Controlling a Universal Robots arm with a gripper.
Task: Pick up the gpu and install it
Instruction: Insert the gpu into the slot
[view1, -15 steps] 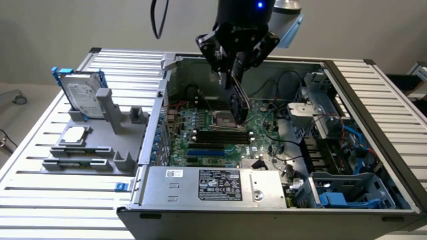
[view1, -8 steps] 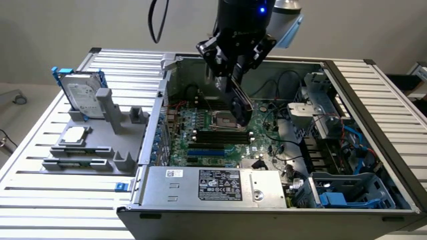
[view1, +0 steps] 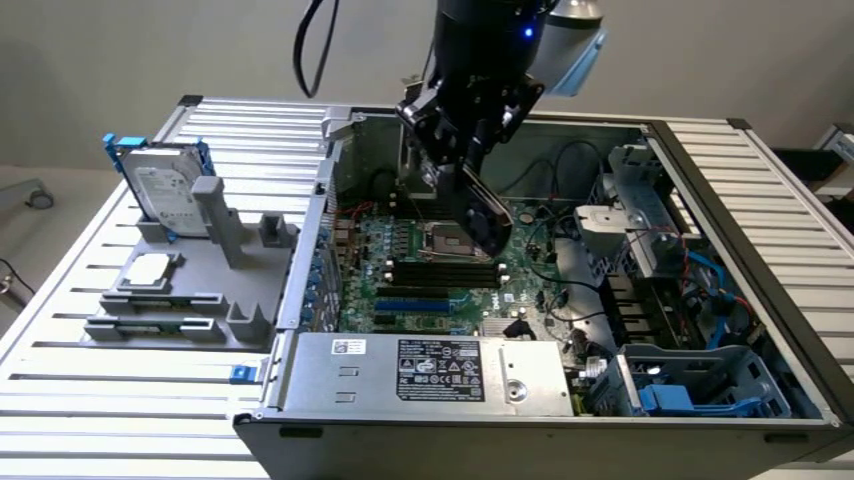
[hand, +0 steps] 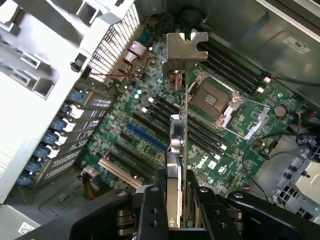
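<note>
1. At the exterior view's left, a hard drive (view1: 167, 195) stands upright in a grey holder (view1: 187, 290) on the slatted metal tabletop (view1: 107, 400).
2. At centre, the gripper (view1: 458, 160) (hand: 177, 205) clamps the gpu (view1: 483, 218) (hand: 182, 150) on edge over the motherboard (view1: 427, 290) of the open computer case (view1: 441, 372). The gpu's long axis slants downward, and its silver bracket (hand: 186, 47) is farthest from the gripper.
3. A plain pale wall (view1: 721, 60) stands behind.

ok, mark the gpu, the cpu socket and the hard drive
gpu (hand: 186, 47): wrist view, silver end bracket.
cpu socket (hand: 211, 99): wrist view, socket centre.
hard drive (view1: 168, 190): exterior view, labelled silver face.
</note>
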